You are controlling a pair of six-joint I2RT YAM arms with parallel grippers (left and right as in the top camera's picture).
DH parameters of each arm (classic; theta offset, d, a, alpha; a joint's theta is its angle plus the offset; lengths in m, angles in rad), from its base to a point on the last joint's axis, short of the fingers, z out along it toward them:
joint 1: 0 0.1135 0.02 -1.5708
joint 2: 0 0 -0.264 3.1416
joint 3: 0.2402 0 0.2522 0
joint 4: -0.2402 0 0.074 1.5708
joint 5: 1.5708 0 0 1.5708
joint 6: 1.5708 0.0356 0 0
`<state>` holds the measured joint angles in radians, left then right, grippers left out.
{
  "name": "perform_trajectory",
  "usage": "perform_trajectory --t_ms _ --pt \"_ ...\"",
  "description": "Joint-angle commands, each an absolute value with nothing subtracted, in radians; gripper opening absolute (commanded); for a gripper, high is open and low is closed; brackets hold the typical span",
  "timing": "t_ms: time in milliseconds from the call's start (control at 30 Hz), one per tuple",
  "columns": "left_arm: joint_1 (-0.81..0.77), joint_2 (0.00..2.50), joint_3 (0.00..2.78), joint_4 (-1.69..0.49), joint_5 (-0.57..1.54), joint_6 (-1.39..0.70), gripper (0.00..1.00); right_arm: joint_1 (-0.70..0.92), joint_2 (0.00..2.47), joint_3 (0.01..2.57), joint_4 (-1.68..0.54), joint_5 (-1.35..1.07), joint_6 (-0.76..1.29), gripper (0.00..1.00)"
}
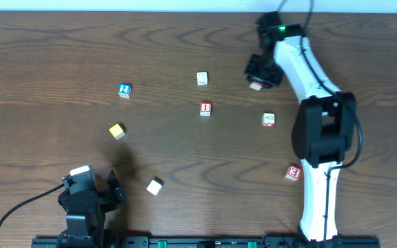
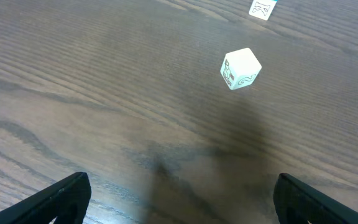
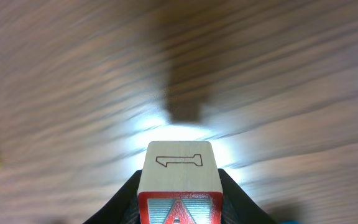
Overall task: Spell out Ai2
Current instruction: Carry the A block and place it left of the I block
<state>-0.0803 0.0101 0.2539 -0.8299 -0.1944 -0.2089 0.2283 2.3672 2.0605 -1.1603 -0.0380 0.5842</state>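
Observation:
My right gripper (image 1: 256, 84) is at the back of the table, just right of centre, shut on a wooden block (image 3: 179, 180) with a red A face and a "1" outline on its top, held above the wood. A red I block (image 1: 205, 109) lies mid-table. A blue 2 block (image 1: 124, 90) lies to the left. A red block (image 1: 293, 172) with a digit I cannot read lies at the right, near the arm's base. My left gripper (image 1: 109, 193) is open and empty at the front left, its fingers (image 2: 179, 199) wide apart over bare wood.
A white block (image 1: 202, 78) lies behind the I block, a red-and-white block (image 1: 269, 120) to its right. A yellow block (image 1: 117, 131) and a white block (image 1: 155, 186) lie front left; a white block with green marks (image 2: 240, 68) shows in the left wrist view.

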Motion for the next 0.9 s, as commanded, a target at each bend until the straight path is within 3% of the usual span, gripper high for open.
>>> perform_trajectory --t_ms 0,467,867 --pt "-0.077 0.004 0.249 -0.864 -0.213 -0.202 0.95 0.305 2.313 2.085 -1.158 -0.042 0.511 0.30" --pt "-0.077 0.004 0.249 -0.864 -0.213 -0.202 0.95 0.580 2.294 2.219 -1.224 -0.041 0.451 0.31" --pt "-0.077 0.004 0.249 -0.864 -0.213 -0.202 0.95 0.661 2.343 2.218 -1.224 0.067 0.627 0.28"
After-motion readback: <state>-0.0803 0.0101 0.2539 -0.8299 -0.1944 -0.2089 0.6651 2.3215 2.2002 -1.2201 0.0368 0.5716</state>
